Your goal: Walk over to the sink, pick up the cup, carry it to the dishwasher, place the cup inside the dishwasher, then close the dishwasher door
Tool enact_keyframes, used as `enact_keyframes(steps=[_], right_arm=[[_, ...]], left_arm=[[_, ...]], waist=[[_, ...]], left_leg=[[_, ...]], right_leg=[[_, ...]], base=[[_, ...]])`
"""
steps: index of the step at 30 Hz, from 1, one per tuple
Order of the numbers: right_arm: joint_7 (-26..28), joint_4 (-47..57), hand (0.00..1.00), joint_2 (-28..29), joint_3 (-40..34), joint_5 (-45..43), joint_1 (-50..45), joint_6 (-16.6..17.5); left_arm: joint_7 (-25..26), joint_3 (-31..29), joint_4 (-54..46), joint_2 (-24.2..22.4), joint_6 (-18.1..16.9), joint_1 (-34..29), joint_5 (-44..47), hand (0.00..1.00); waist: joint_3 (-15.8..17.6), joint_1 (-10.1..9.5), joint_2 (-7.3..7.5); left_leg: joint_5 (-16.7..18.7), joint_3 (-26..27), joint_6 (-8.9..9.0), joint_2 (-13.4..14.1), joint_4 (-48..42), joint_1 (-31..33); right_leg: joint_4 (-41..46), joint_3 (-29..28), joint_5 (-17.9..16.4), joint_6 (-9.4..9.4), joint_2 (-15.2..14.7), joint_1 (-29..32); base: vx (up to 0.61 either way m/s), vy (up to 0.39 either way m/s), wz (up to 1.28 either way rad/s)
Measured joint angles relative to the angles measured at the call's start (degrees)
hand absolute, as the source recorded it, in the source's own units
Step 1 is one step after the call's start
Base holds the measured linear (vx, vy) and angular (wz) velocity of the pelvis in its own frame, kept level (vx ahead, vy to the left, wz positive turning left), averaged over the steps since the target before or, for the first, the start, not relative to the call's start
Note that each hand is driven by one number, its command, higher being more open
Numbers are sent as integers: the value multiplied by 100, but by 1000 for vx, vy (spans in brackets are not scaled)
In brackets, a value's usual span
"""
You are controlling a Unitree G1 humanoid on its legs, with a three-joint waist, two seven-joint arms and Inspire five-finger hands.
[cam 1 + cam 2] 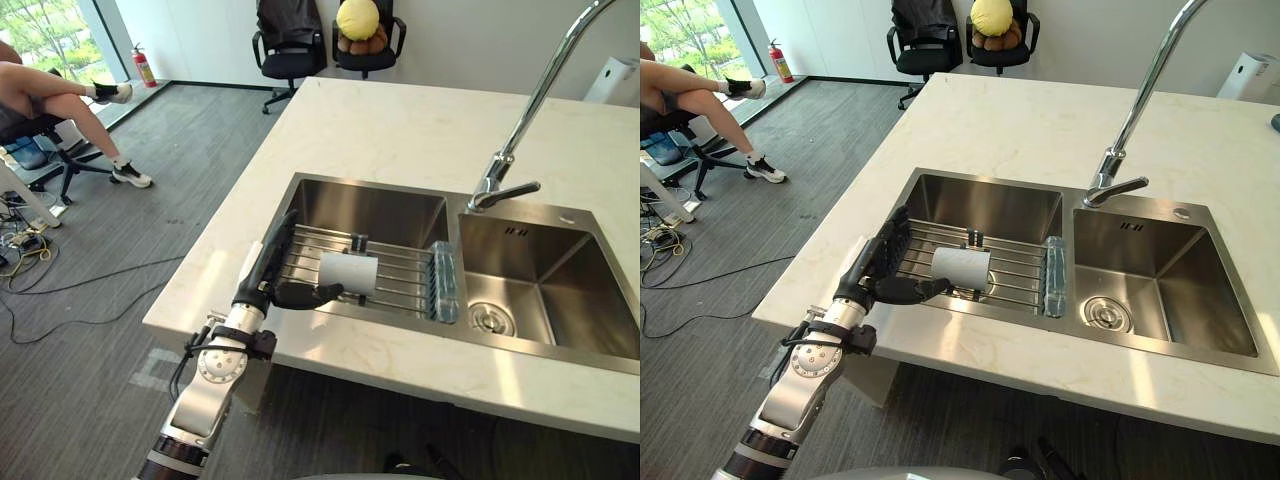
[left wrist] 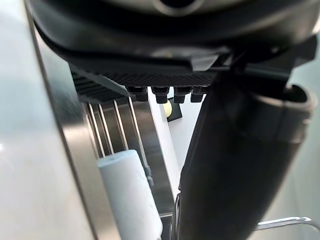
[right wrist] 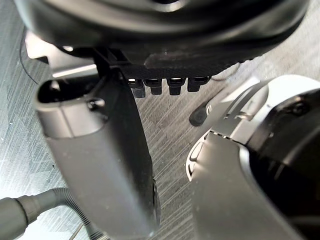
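A person [image 1: 60, 100] sits on a chair at the far left, legs crossed, on the grey floor [image 1: 180, 180]. A red extinguisher [image 1: 143, 65] stands by the wall behind. Further back, two black chairs [image 1: 288, 45] stand at the far end of the bench [image 1: 400, 130], and the right one bears a yellow ball [image 1: 358, 18].

The left hand [image 1: 275, 268] lies over the left rim of the sink [image 1: 370, 210]. Its fingers [image 1: 285, 232] are stretched straight along the left end of the rack [image 1: 400, 262], released and grasping nothing. The thumb [image 1: 312, 293] points sideways toward the cup [image 1: 348, 272]. Its tip is at the cup's near edge, but I cannot tell whether they touch. In the left wrist view the cup shows just beside the thumb, with the rack's bars past it.

The cup is white and lies on its side on the rack, in the left basin. A small dark knob [image 1: 358, 242] stands on the rack just behind it. A clear bottle [image 1: 445, 280] lies at the rack's right end, against the wall between the basins.

The tap [image 1: 530, 110] rises from the sink's back rim and arches to the right. The right basin has a round drain [image 1: 490, 318]. A white box [image 1: 612, 80] stands behind the bench at the far right.

The right hand [image 3: 100, 165] hangs over the floor, fingers straight and slack, grasping nothing.
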State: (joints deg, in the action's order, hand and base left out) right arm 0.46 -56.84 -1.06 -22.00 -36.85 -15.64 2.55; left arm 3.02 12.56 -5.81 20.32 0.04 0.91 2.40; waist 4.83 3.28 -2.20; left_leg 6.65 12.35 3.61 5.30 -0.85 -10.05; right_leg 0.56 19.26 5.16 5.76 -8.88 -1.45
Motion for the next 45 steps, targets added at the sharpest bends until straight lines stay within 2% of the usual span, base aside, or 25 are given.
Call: enact_keyframes(steps=[6, 13, 15, 18, 20, 21, 22, 23, 24, 25, 26, 27, 28, 29, 30, 31, 32, 33, 35, 38, 42, 45], right_arm=[[198, -29, 100, -29, 1, -27, 9, 0], [401, -38, 100, -56, 3, -152, 46, 5], [456, -41, 100, -79, 3, -156, 44, 7], [474, -40, 100, -181, 12, -185, 63, 8], [473, -40, 100, -243, 36, -189, 72, 4], [471, -40, 100, -291, 77, -188, 62, -10], [465, -61, 100, -322, 122, -186, 42, -38], [457, -85, 100, -335, 121, -185, 37, -52], [459, -89, 100, -383, 119, -176, 11, -84], [458, -139, 100, -451, 98, -171, 6, -115], [458, -194, 100, -475, 91, -168, 15, -118], [456, -226, 100, -481, 87, -170, 15, -119], [456, -222, 100, -541, 51, -175, 39, -109], [461, -214, 100, -568, -26, -178, 116, -90], [460, -215, 100, -593, -30, -179, 151, -53], [462, -218, 100, -645, -27, -178, 204, -9], [461, -211, 100, -694, -28, -179, 228, 18], [454, -222, 100, -709, -30, -183, 232, 37], [436, -207, 100, -670, -29, -258, 244, 39], [398, -207, 100, -474, -11, -361, 275, 3], [281, -212, 100, -318, 58, -344, 292, -44], [167, -248, 100, -341, 221, -340, 281, -72]], left_arm=[[224, -225, 1, 348, -226, 36, -128, 100], [575, -246, -64, 303, -645, 46, -189, 100], [581, -314, -271, 108, -681, 48, -186, 100], [627, -346, -522, -179, -823, 110, -166, 100], [685, -378, -543, -256, -880, 225, -126, 100], [754, -434, -544, -323, -901, 269, -125, 100], [817, -477, -552, -387, -917, 282, -121, 100], [838, -494, -572, -426, -916, 272, -113, 100], [855, -505, -678, -526, -916, 263, -23, 100], [856, -522, -842, -636, -937, 232, 62, 100], [834, -524, -905, -670, -941, 229, 110, 100], [785, -521, -982, -691, -957, 212, 128, 100], [693, -516, -1096, -694, -1066, 209, 152, 100], [624, -480, -1297, -703, -1121, 208, 173, 100], [593, -450, -1401, -707, -1143, 207, 209, 100], [541, -383, -1572, -717, -1169, 208, 215, 100], [523, -303, -1681, -745, -1167, 219, 214, 100], [502, -273, -1692, -760, -1166, 232, 213, 100], [406, -168, -1648, -790, -1096, 378, 214, 100], [333, -68, -1583, -787, -858, 445, 223, 100], [163, 26, -1582, -699, -587, 437, 395, 100], [-253, 315, -1582, -602, -412, 417, 497, 100]], waist=[[24, 3, -38], [71, 5, -96], [86, -5, -123], [138, -26, -216], [181, -32, -291], [202, -12, -329], [215, 13, -306], [236, 12, -274], [340, -14, -304], [460, -69, -324], [490, -83, -317], [491, -96, -309], [488, -74, -314], [487, -81, -308], [487, -80, -309], [480, -82, -319], [436, -75, -387], [394, -62, -416], [250, -18, -453], [247, -8, -446], [235, -18, -446], [217, -11, -461]], left_leg=[[-22, -64, -13, -28, 0, -28], [-118, -177, -8, -31, 88, 68], [-119, -209, -3, -17, 86, 145], [-79, -196, 19, 10, 14, 232], [46, -159, 77, 82, -200, 306], [127, -78, 166, 146, -404, 343], [188, -22, 264, 166, -919, 508], [203, 9, 288, 206, -1392, 701], [170, 0, 339, 361, -2577, 1154], [-101, -40, 430, 573, -3585, 1545], [-259, -60, 395, 624, -3923, 1627], [-139, -48, 305, 644, -3926, 1617], [16, -56, 208, 644, -3517, 1594], [15, -126, 168, 583, -2821, 1567], [-27, -175, 217, 538, -2421, 1526], [-443, -231, 313, 442, -1662, 1424], [-1224, -229, 314, 387, -1111, 1325], [-1296, -137, 280, 399, -949, 1275], [-1305, -118, 285, 321, -214, 1055], [-1324, -116, 270, 235, 215, 895], [-1324, -98, 269, 168, 311, 787], [-1339, -88, 248, 199, 438, 708]], right_leg=[[-111, 46, 53, -3, -11, -117], [-307, 172, 108, -62, 15, -146], [-308, 183, 101, -54, 25, -103], [-5, 149, -83, 12, -1, 98], [494, 39, -415, 42, -19, 320], [892, -88, -711, 12, -16, 452], [1176, -180, -934, -33, -76, 515], [1268, -195, -1010, -59, -137, 507], [1307, -205, -1083, -147, -153, 367], [1264, -215, -1141, -234, -119, 158], [1218, -235, -1160, -266, -128, 24], [1144, -240, -1173, -288, -138, -143], [1051, -284, -1176, -293, -138, -245], [969, -374, -1164, -302, -135, -262], [935, -414, -1148, -283, -131, -258], [897, -490, -1129, -249, -111, -234], [826, -572, -1108, -208, -31, -231], [788, -593, -1100, -186, 12, -233], [717, -560, -1080, -121, 20, -150], [628, -498, -1067, -73, 20, -181], [493, -497, -1026, -8, -19, -292], [401, -515, -1003, 8, 28, -316]], base=[[-33, -3, 5], [-35, -22, 9], [-3, -22, 9], [7, 0, -1], [29, -33, -7], [48, -83, 5], [41, -95, 10], [35, -157, 10], [29, -193, -7], [39, -187, -14], [78, -159, -21], [85, -148, -24], [115, -155, -37], [95, -97, -38], [126, -39, -47], [152, 4, -45], [170, 29, -40], [219, 74, -15], [224, 112, 7], [95, 71, 15], [2, 27, 3], [-60, 1, -4]])
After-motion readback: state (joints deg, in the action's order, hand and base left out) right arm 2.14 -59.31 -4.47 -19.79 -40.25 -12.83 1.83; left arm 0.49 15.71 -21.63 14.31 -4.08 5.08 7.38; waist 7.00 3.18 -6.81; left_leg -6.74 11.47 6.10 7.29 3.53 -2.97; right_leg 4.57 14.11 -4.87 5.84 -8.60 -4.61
